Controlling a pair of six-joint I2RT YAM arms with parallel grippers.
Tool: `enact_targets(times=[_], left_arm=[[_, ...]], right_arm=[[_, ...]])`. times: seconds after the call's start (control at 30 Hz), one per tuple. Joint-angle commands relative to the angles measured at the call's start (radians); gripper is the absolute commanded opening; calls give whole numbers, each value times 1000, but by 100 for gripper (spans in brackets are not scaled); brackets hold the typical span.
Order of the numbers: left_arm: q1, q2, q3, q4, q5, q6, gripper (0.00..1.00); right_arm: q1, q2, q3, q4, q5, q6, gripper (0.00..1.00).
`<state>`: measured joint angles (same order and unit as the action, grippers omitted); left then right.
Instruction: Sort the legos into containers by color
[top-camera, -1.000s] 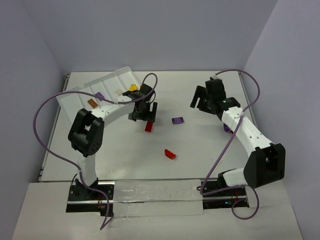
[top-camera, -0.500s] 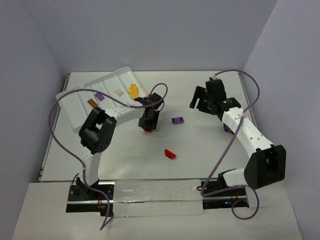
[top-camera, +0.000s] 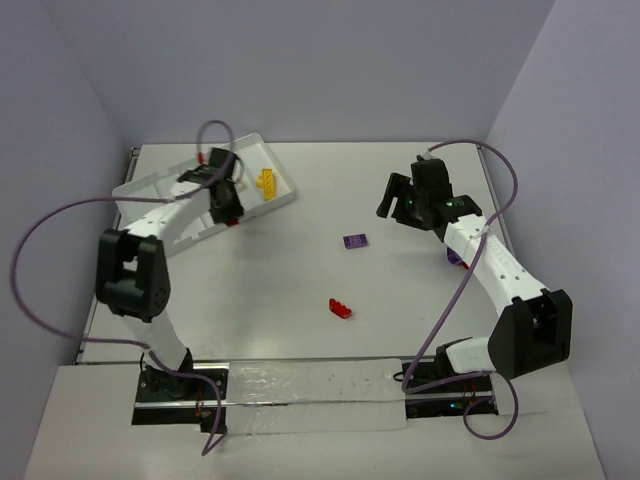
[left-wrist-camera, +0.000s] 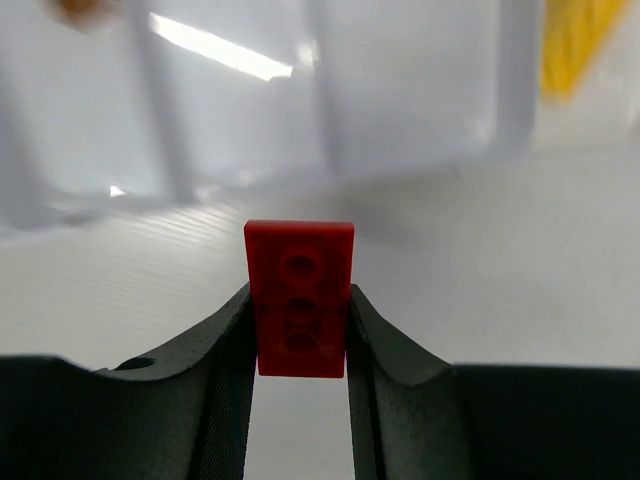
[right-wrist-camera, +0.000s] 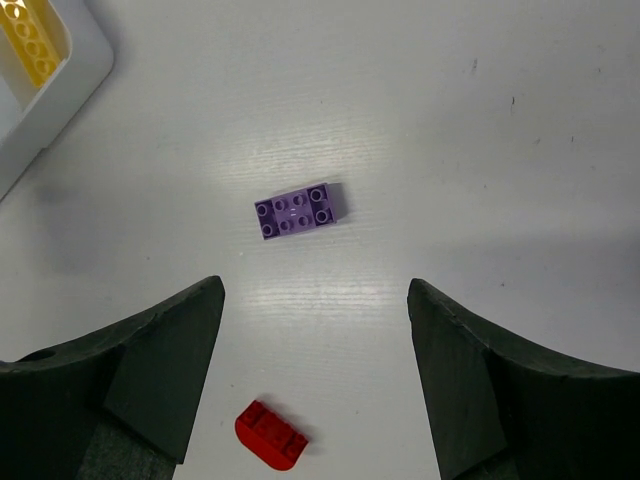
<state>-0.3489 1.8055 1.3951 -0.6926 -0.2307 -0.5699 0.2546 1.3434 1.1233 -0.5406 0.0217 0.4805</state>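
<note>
My left gripper (top-camera: 228, 208) hangs at the near edge of the white tray (top-camera: 286, 196), shut on a red lego (top-camera: 233, 220). In the left wrist view the red lego (left-wrist-camera: 300, 298) stands upright between the fingers (left-wrist-camera: 225, 380), with the blurred tray compartments (left-wrist-camera: 400, 120) just beyond it. A yellow lego (top-camera: 267, 181) lies in the tray's right compartment. A purple lego (top-camera: 354, 241) and a second red lego (top-camera: 340, 308) lie on the table. My right gripper (top-camera: 400, 206) hovers open over them, with the purple lego (right-wrist-camera: 296, 211) and the red lego (right-wrist-camera: 270, 435) below it.
The tray's corner (right-wrist-camera: 70, 75) with the yellow lego (right-wrist-camera: 30, 40) shows at the top left of the right wrist view. A small purple piece (top-camera: 455, 258) peeks out beside the right forearm. Purple cables loop over both arms. Grey walls close in the table.
</note>
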Motion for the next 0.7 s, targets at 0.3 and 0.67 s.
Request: enact_targets(times=[0.3, 0.67], left_arm=[[534, -129, 27, 58, 64, -120, 0], [605, 102, 155, 80, 23, -108, 22]], right_arm=[[6, -56, -8, -19, -41, -8, 81], [15, -50, 13, -35, -37, -12, 82]])
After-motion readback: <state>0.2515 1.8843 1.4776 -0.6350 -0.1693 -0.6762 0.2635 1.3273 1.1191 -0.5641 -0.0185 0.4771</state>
